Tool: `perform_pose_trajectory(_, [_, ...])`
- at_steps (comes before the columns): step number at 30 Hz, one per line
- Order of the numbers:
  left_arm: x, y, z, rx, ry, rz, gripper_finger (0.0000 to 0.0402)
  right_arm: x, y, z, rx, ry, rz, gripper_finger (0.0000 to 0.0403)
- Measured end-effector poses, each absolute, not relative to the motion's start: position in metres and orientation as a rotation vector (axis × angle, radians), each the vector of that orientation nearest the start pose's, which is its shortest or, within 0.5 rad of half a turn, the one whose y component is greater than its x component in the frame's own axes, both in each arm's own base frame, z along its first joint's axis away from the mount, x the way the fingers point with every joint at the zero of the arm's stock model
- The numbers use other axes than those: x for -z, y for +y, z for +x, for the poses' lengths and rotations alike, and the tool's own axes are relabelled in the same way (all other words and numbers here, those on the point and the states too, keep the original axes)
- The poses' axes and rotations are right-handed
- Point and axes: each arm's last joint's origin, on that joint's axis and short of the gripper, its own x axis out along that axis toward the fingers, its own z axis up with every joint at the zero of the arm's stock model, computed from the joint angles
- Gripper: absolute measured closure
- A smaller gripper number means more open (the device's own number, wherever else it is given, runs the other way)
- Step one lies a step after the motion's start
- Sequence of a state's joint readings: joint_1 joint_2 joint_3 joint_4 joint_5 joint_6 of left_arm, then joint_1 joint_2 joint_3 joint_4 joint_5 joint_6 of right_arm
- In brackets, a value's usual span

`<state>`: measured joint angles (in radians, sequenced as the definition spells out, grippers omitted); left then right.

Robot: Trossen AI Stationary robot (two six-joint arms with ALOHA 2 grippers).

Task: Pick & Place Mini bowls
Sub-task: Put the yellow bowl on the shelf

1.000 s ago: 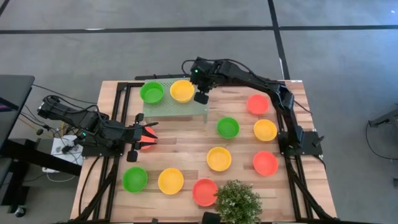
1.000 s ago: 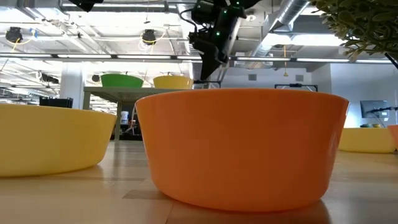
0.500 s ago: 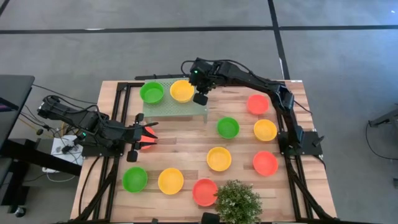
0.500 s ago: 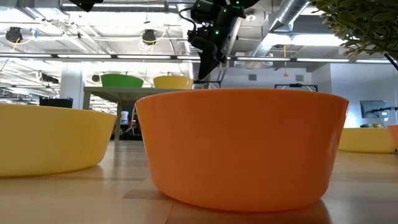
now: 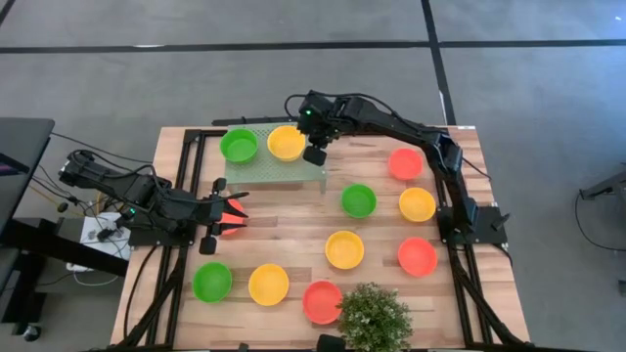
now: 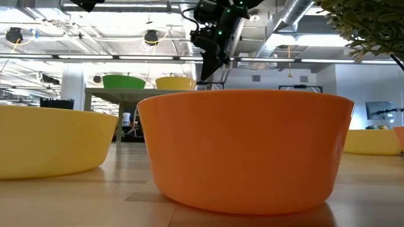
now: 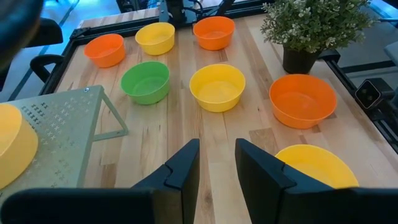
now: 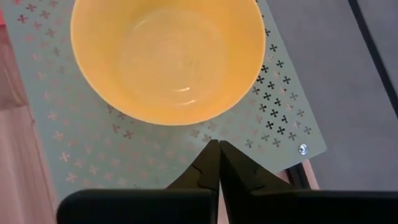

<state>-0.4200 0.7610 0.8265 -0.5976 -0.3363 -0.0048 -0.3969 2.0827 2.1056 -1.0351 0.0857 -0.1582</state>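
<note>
Several mini bowls in green, yellow and red-orange sit on their bases on the wooden table. A green one (image 5: 239, 146) and a yellow one (image 5: 286, 143) stand on the pale green perforated stand (image 5: 274, 172). My right gripper (image 5: 315, 154) is shut and hovers over the stand's top, just beside the yellow bowl's rim (image 8: 186, 118). It also shows high in the low view (image 6: 210, 74). My left gripper (image 5: 235, 217) waits raised at the table's left side, open with a narrow gap (image 7: 217, 163) and holding nothing.
Loose bowls: green (image 5: 358, 200), red-orange (image 5: 405, 163), yellow (image 5: 417, 204), yellow (image 5: 343, 249), red-orange (image 5: 418, 256), then green (image 5: 212, 282), yellow (image 5: 268, 285) and red-orange (image 5: 322, 301) along the near edge. A potted plant (image 5: 373, 315) stands at the near edge. Another red-orange bowl sits between the stand and the near row.
</note>
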Motion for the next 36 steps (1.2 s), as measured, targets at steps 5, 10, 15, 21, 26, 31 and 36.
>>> perform_pose_trajectory(5, [-0.313,-0.053,0.142,0.08,0.495,0.192,0.0297,-0.318,-0.174,0.41,0.354,1.025,0.018,0.0403])
perform_pose_trajectory(10, [-0.313,-0.053,0.142,0.081,0.495,0.192,0.0297,-0.302,-0.177,0.414,0.347,1.062,0.027,0.0403])
perform_pose_trajectory(15, [-0.313,-0.053,0.142,0.08,0.495,0.192,0.0297,-0.287,-0.18,0.411,0.345,1.099,0.032,0.0403])
perform_pose_trajectory(21, [-0.313,-0.053,0.142,0.08,0.494,0.191,0.0297,-0.288,-0.186,0.421,0.311,0.999,0.02,0.0403])
perform_pose_trajectory(26, [-0.314,-0.053,0.142,0.08,0.491,0.19,0.0297,-0.288,-0.186,0.422,0.306,0.994,0.015,0.0403])
perform_pose_trajectory(31, [-0.314,-0.053,0.142,0.081,0.49,0.19,0.0297,-0.288,-0.186,0.422,0.306,0.986,0.011,0.0403])
perform_pose_trajectory(36, [-0.314,-0.053,0.142,0.08,0.491,0.19,0.0297,-0.288,-0.184,0.423,0.287,0.989,-0.011,0.0403])
